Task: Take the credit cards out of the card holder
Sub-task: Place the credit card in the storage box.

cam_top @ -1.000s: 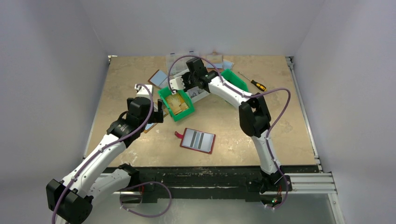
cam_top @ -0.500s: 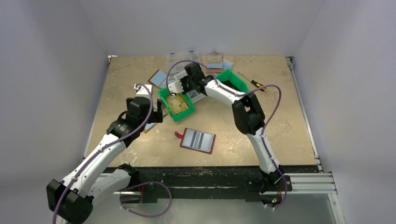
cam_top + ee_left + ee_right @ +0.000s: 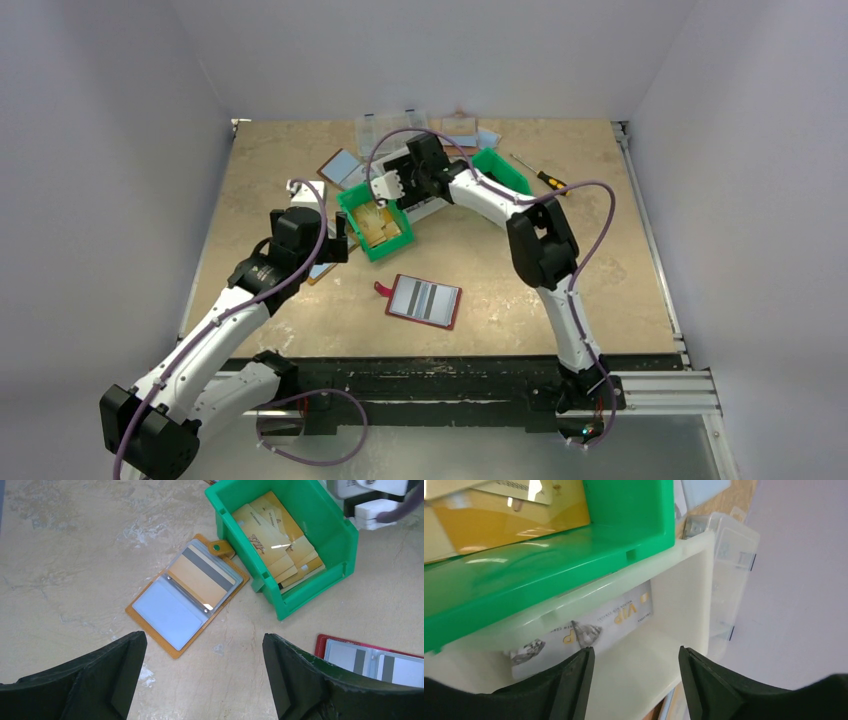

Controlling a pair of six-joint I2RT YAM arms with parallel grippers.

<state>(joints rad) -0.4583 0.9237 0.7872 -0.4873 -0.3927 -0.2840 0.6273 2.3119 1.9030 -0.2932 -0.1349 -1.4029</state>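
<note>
The card holder, red-rimmed with a small red tab, lies open on the table in front of the arms. Pale grey credit cards with darker bands sit in its panels. Its corner shows at the lower right of the left wrist view. My left gripper hangs open over bare table, left of the holder. My right gripper is open over a white bin at the back. A pale card with gold "VIP" lettering lies in that bin, free of the fingers.
A green bin of yellowish cards stands beside the white bin. A tan-rimmed bifold lies open just left of it. Another tan bifold, a second green bin, clear boxes and a screwdriver lie further back.
The right gripper has gone from shut to open, and its wrist swung left, then back right over the bins. The left arm and the red card holder have not moved.
</note>
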